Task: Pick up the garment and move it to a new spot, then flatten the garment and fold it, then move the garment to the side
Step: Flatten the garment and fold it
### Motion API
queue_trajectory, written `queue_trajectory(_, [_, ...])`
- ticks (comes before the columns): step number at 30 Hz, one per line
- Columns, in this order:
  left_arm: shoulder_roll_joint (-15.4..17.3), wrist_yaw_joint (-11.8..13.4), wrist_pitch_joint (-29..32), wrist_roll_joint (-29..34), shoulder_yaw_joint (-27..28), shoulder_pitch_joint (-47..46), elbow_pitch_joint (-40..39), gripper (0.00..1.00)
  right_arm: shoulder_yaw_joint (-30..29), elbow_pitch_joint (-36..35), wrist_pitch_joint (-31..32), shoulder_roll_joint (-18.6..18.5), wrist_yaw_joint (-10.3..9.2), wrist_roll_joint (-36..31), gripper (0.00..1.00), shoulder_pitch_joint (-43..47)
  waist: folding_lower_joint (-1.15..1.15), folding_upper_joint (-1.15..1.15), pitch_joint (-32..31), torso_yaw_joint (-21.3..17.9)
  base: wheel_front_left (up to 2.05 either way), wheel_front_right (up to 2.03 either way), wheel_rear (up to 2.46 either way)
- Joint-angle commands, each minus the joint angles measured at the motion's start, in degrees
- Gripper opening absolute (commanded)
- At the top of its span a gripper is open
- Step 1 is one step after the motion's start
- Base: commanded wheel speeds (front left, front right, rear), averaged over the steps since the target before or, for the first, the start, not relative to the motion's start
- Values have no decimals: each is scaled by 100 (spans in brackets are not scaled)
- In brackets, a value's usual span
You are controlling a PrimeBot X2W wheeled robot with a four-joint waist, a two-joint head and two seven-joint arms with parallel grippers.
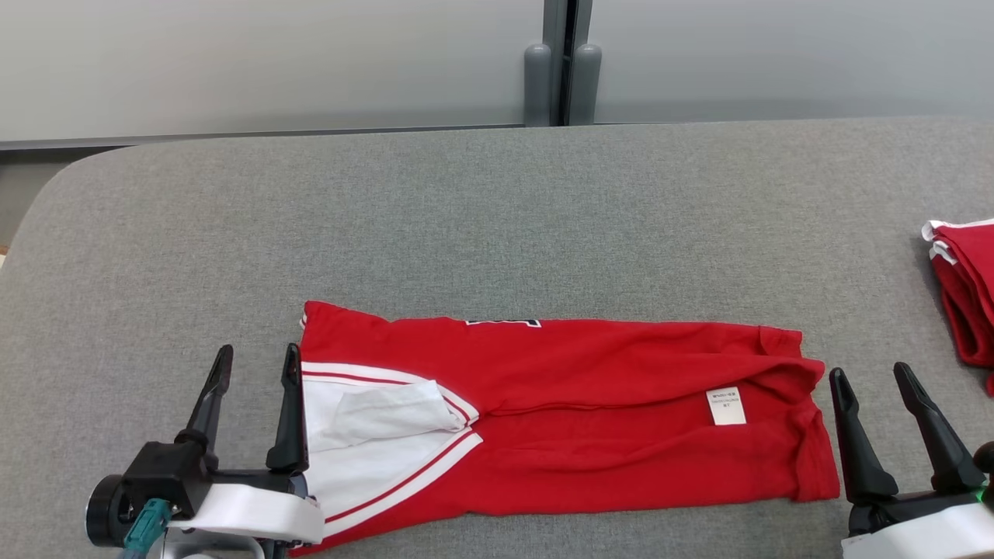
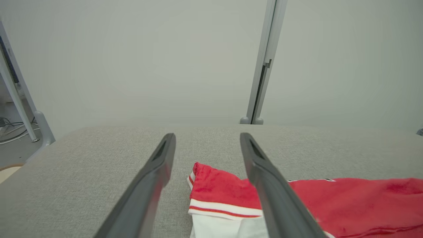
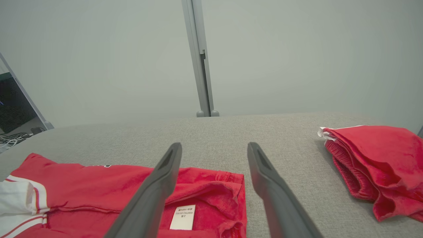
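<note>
The garment (image 1: pixel 590 411) is red with white, red-striped trim and lies folded into a long band across the near part of the grey padded table (image 1: pixel 497 225). A white label (image 1: pixel 725 406) shows near its right end. My left gripper (image 1: pixel 258 359) stands open at the garment's left end, its right finger over the white trim, nothing between the fingers. In the left wrist view the garment's corner (image 2: pixel 218 191) lies below the open left gripper (image 2: pixel 207 138). My right gripper (image 1: pixel 874 377) stands open just past the garment's right end. The right wrist view has the garment (image 3: pixel 205 195) under the right gripper (image 3: pixel 214 147).
A second red garment (image 1: pixel 963 295) lies bunched at the table's right edge, seen also in the right wrist view as a folded red heap (image 3: pixel 376 165). A pale wall with a grey post (image 1: pixel 561 62) stands behind the table. Bare grey padding stretches across the far half.
</note>
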Motion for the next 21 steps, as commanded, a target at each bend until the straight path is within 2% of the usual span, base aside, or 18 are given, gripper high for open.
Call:
queue_trajectory(1, [38,-32,-17,-19,17,-82,27,100,-13,15,6,-7,0,-20,100,44,0,0,-1,1,0,0,0])
queue_trajectory(14, [-17,-87,-28,-29,-52,-351,345,100,-106,174,35,-129,0,23,100,-165,0,0,138,110,0,0,0])
queue_trajectory(21, [-195,-199,-33,51,-231,-738,433,100,-172,1038,41,-492,0,140,100,-985,0,0,565,299,0,0,0])
